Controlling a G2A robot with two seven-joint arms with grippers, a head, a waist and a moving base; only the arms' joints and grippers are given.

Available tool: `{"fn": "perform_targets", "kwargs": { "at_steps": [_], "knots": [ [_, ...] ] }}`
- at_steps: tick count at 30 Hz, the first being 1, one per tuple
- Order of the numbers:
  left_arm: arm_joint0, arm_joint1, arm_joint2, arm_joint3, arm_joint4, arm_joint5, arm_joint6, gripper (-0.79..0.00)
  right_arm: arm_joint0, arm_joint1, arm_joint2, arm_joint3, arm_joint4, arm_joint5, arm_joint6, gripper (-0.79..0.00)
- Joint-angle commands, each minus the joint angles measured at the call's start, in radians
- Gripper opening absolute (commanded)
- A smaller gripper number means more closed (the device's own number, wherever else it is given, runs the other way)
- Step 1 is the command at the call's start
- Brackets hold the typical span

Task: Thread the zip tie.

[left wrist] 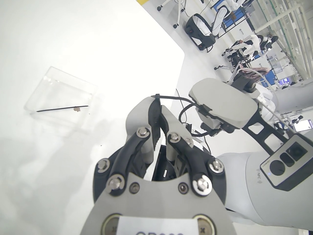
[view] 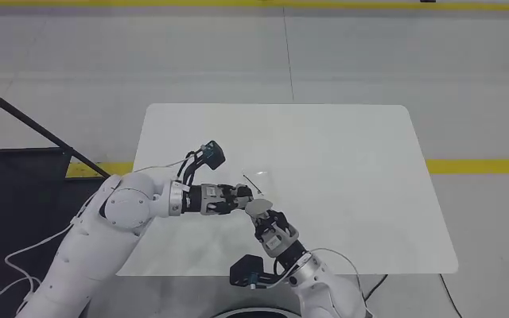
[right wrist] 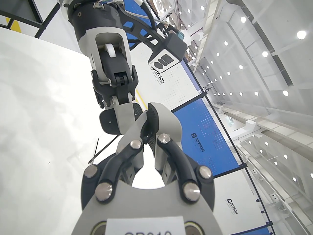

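Left wrist view: we note a clear tray (left wrist: 71, 79) holding a second tie (left wrist: 61, 108).
Left gripper (left wrist: 156, 102): pinching the zip tie (left wrist: 176, 98) at one end.
Right gripper (right wrist: 148, 122): pressed onto it, just beside.

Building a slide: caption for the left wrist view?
Black zip tie pinched between left gripper and right gripper above the white table.

Cropped label (left wrist: 156, 227) on left gripper (left wrist: 156, 103); wall-panel logos (right wrist: 198, 142)
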Motion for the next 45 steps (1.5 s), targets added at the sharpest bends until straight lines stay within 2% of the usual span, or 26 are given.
{"fn": "perform_targets", "kwargs": {
  "at_steps": [1, 16, 31, 45],
  "knots": [
    [0.011, 0.001, -0.006, -0.009, 0.028, -0.013, 0.026, -0.785, -0.002, 0.001, 0.001, -0.002, 0.0, -0.003, 0.0, -0.785],
    [0.095, 0.003, -0.028, -0.093, 0.249, -0.016, 0.218, -0.785, -0.005, 0.006, 0.002, -0.006, -0.007, -0.013, -0.001, -0.785],
    [0.154, 0.0, -0.027, -0.168, 0.438, 0.026, 0.329, -0.785, 0.001, 0.008, -0.004, -0.004, -0.004, -0.011, 0.012, -0.785],
    [0.194, -0.003, -0.032, -0.195, 0.511, 0.028, 0.408, -0.785, 0.005, 0.009, -0.005, -0.004, 0.009, -0.01, 0.035, -0.785]
  ]
}}
